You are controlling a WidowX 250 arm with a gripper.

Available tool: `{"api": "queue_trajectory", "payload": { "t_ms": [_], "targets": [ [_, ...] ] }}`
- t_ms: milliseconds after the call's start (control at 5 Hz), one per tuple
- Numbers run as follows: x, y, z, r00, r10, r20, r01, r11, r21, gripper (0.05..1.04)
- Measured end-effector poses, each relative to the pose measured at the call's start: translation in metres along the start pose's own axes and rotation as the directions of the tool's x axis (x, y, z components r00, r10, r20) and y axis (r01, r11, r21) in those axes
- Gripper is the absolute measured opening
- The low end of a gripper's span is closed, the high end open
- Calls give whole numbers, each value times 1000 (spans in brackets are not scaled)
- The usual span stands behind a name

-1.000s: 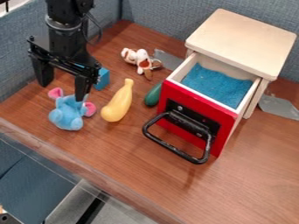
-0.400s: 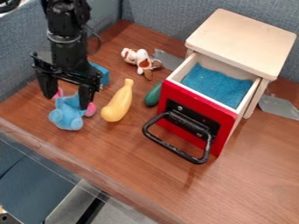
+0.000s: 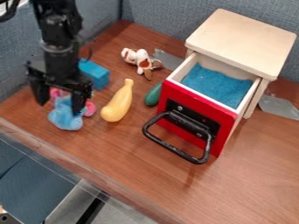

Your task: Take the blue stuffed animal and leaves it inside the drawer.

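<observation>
Couldn't make out any readable text, labels, brands, numbers or signs from my end, tbh.

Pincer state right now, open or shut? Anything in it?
Pincer: open, fingers spread wide over the blue stuffed animal, not clamped on it; holding nothing.
</observation>
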State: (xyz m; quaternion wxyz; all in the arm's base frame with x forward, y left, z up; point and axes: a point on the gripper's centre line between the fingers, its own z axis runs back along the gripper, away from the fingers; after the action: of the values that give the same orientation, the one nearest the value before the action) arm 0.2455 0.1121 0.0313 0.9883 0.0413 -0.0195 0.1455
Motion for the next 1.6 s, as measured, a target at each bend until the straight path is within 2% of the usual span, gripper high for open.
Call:
{"api": "queue_trajectory", "payload": {
  "t_ms": [400, 600, 800, 1000, 1200, 1400, 1600],
  "targets": [
    [-10, 4, -15, 998, 70, 6, -70, 998, 0, 964],
    [-12, 4, -14, 994, 110, 20, -110, 994, -12, 696],
    [-15, 4, -3, 991, 127, 34, -127, 992, -12, 417],
    [-13, -1, 22, 992, 106, 75, -105, 994, -8, 244],
    [-7, -5, 57, 991, 61, 121, -61, 998, -2, 160],
    [-6, -15, 89, 986, 16, 165, -15, 1000, -6, 121],
    [-3, -33, 107, 983, -54, 175, 54, 999, 4, 109]
  ]
}}
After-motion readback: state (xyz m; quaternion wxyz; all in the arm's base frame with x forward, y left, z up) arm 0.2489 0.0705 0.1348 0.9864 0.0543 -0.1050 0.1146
